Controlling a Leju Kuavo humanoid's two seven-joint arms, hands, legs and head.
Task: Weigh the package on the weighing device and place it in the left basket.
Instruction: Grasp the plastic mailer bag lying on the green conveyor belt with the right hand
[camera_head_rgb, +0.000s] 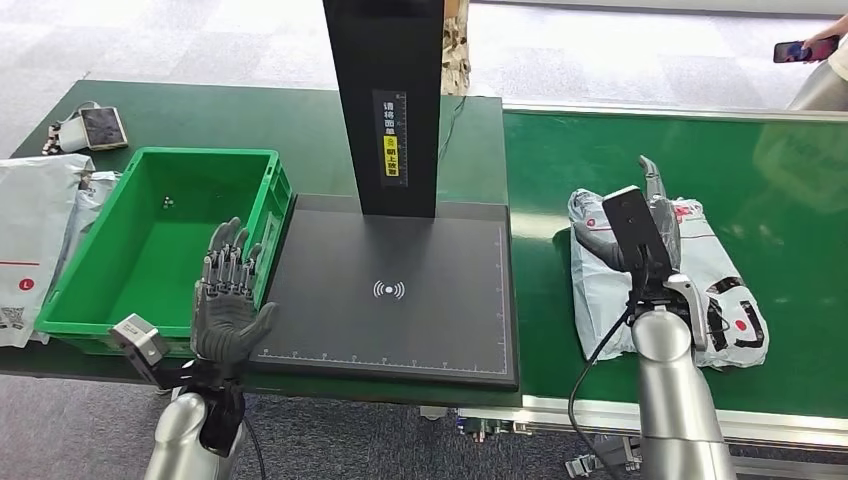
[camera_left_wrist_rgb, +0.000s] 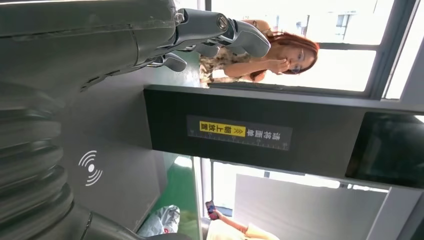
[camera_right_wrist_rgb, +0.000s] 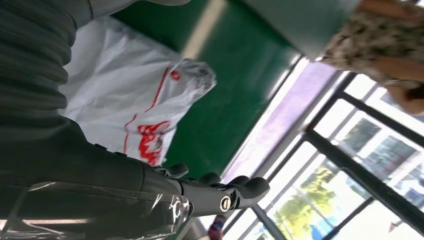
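Silver-armed and reaching, the right hand (camera_head_rgb: 652, 215) is lying on the package (camera_head_rgb: 700, 290), fingers spread, grip unclear. Slippery plastic may be sliding or sagging out once it lifts toward the scale (camera_head_rgb: 390, 290). Just left of the scale, the left hand (camera_head_rgb: 232, 300) is hovering spread, empty, crowding the green basket (camera_head_rgb: 265, 215); the black post (camera_head_rgb: 385, 100) is looming behind.

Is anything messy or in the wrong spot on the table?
Nothing looks spilled or broken. The package lies crumpled on the green belt under the right hand, not yet on the scale. A few more mail bags are heaped loosely beside the green basket, which looks nearly empty.
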